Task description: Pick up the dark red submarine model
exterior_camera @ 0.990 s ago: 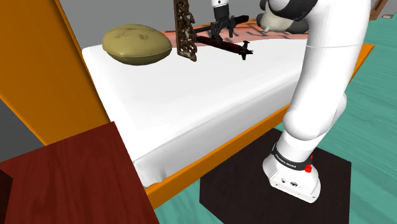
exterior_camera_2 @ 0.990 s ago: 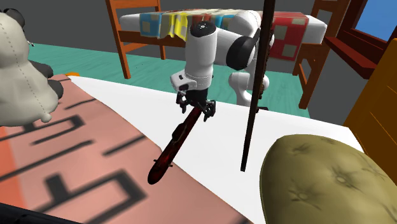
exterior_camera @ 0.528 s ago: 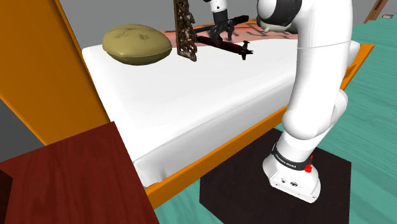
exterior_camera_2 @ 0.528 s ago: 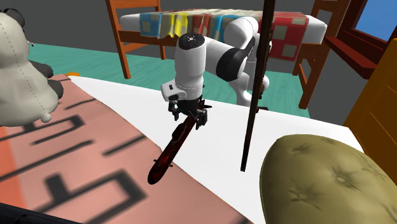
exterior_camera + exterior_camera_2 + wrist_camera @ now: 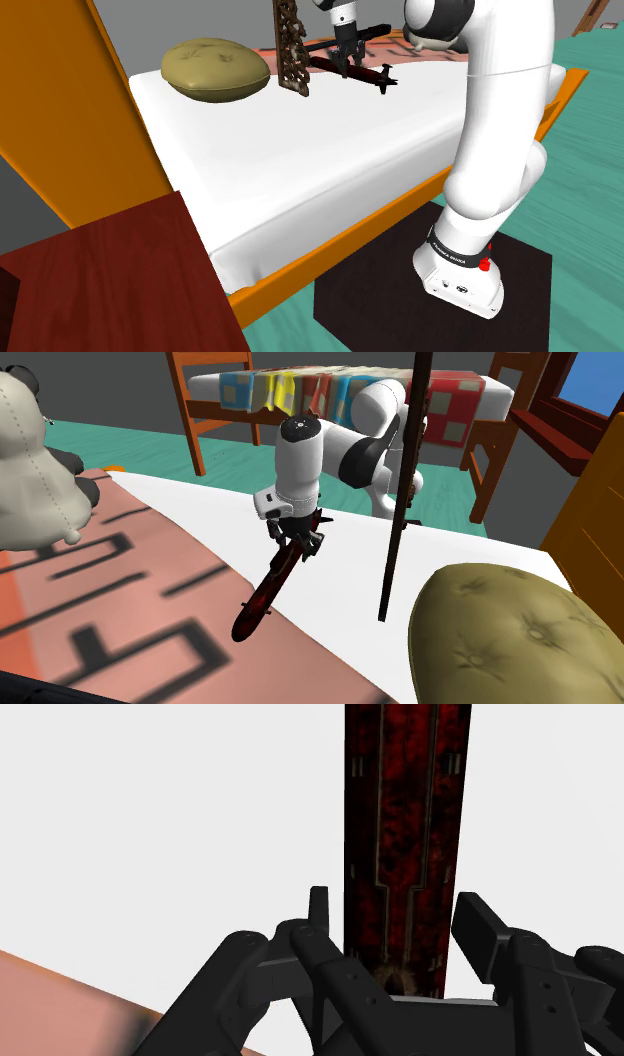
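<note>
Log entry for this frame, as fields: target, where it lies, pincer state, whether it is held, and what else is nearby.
target: dark red submarine
lies on: white sheet of a bed, beside a pink blanket
pincer: open, low over the submarine, one finger on each side of the hull
held: no, fingers not yet closed on it
nearby: olive cushion, stuffed toy

This is a bedroom in a home. A white bed (image 5: 330, 150) in an orange frame carries an olive cushion (image 5: 215, 68) and a plush toy (image 5: 30, 462). Beyond it stands a second bed (image 5: 190, 412) under a patchwork quilt (image 5: 460, 397).
</note>
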